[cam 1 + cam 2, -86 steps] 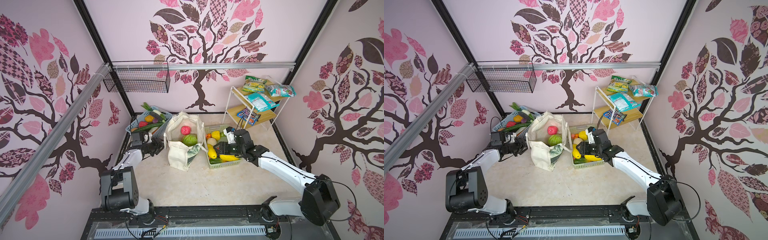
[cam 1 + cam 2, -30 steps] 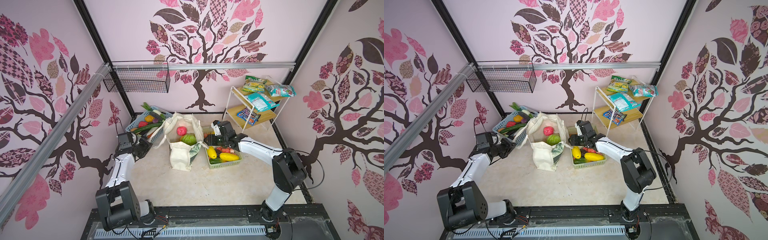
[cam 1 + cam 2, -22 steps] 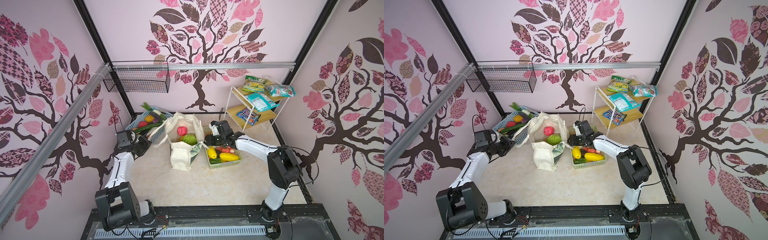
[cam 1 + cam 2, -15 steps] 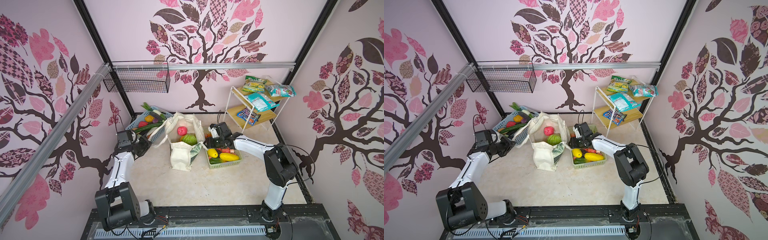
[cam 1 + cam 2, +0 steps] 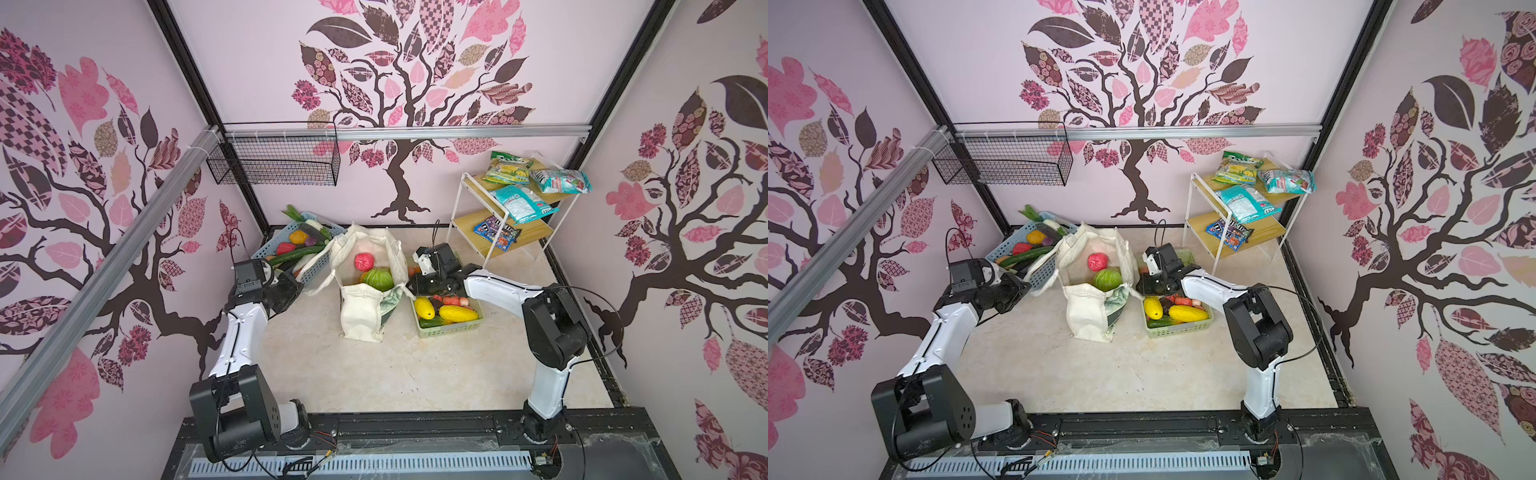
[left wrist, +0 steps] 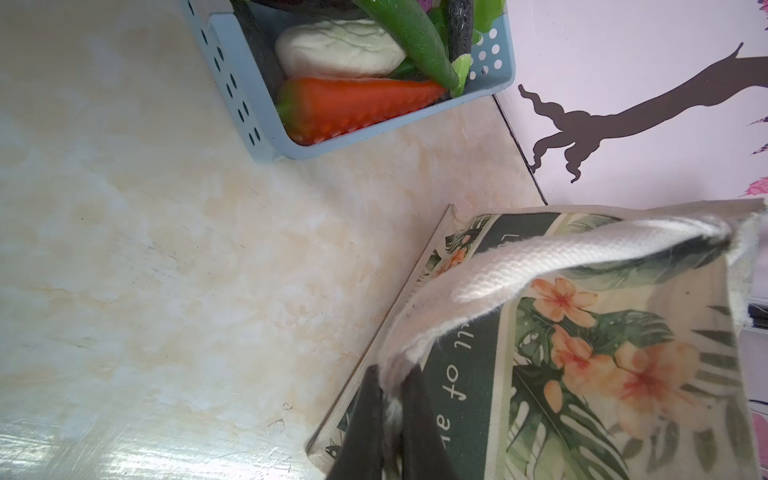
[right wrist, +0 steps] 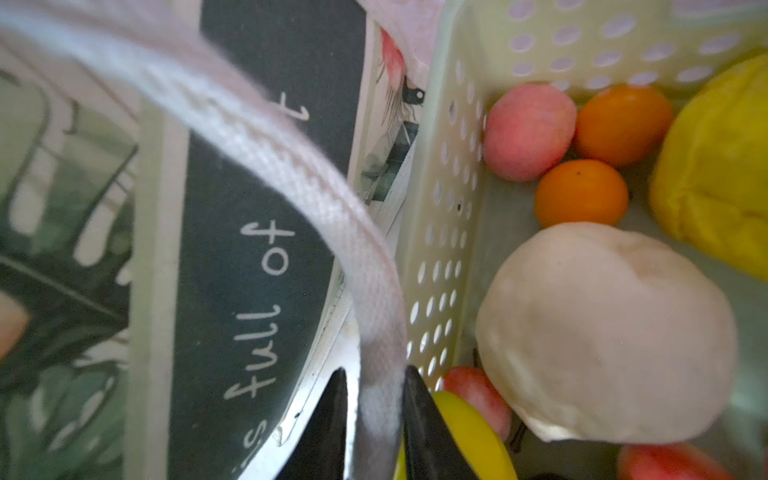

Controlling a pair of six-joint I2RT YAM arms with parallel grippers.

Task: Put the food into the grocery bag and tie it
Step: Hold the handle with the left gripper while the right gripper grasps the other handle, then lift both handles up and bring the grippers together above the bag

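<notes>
The cream grocery bag [image 5: 361, 311] stands open mid-floor in both top views, with a red bumpy fruit [image 5: 364, 262] and a green cabbage [image 5: 378, 279] inside. My left gripper [image 6: 392, 374] is shut on the bag's left handle [image 6: 540, 262], holding it out toward the blue basket [image 5: 316, 266]. At the bag's right side, my right gripper [image 7: 374, 374] has the right handle [image 7: 291, 166] between its jaws. One finger touches the strap and a slim gap shows at the other. More food, including an orange [image 7: 582, 193] and a pale round fruit [image 7: 602, 332], lies in the pale-green basket [image 5: 449, 328].
The blue basket holds a carrot [image 6: 353, 104] and long green vegetables. A white-framed shelf [image 5: 486, 232] with snack packets stands at the back right. A black wire basket [image 5: 274, 162] hangs on the back wall. Walls close in on three sides.
My right gripper has come off the pale-green basket to the bag's right side, and its jaws have narrowed round the handle. The left gripper has closed on the left handle and moved it outward.
</notes>
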